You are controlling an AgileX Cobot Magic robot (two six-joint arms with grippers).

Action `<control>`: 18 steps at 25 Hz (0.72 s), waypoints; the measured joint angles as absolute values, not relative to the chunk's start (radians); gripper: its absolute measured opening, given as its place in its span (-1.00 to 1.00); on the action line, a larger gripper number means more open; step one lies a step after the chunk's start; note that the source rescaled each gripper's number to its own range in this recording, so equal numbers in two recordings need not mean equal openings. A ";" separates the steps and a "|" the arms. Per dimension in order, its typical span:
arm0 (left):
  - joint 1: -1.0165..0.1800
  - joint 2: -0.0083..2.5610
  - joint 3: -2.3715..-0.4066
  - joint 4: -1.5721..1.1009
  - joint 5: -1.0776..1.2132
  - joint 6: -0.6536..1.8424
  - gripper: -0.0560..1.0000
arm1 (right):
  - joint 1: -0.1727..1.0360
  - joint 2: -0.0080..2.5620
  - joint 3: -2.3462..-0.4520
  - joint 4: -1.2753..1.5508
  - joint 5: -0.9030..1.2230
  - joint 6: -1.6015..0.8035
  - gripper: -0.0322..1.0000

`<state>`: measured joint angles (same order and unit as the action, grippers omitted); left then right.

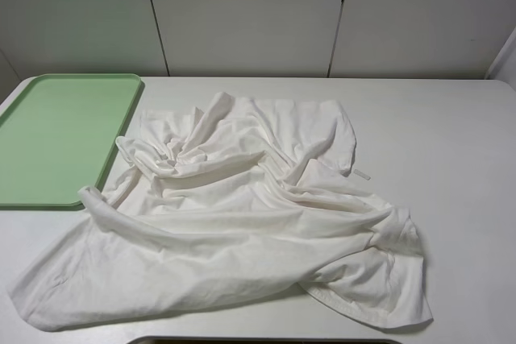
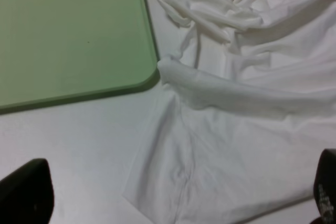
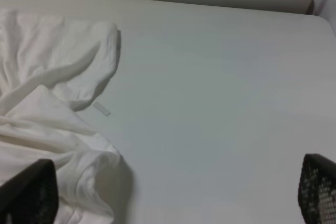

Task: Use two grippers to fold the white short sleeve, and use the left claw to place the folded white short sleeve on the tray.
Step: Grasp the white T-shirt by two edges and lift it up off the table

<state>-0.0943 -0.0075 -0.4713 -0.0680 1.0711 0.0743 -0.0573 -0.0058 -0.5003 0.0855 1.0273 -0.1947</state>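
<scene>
Item: large plain white thin cotton T-shirt, unfolded and heavily wrinkled, spread across the middle of the white desk. One bunched fold is set against the near rounded corner of the flat pale green plastic tray, placed at the desk's left. Small white tape strip: just beside the shirt's right edge. Left hand: fingers wide apart, nothing gripped, held above shirt and desk. Right hand: fingers wide apart, nothing gripped.

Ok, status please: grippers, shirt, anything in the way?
Left gripper open, right gripper open, nothing held. White shirt crumpled on table, not folded. Shirt edge at tray corner; small tape strip beside shirt.
</scene>
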 joint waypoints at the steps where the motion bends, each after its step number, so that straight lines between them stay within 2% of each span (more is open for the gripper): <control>1: -0.094 -0.008 -0.471 -0.068 1.071 0.074 1.00 | -0.057 -0.006 -0.500 0.085 1.027 -0.195 1.00; 18: -0.094 -0.008 -0.471 -0.068 1.071 0.074 1.00 | -0.057 -0.006 -0.500 0.085 1.027 -0.195 1.00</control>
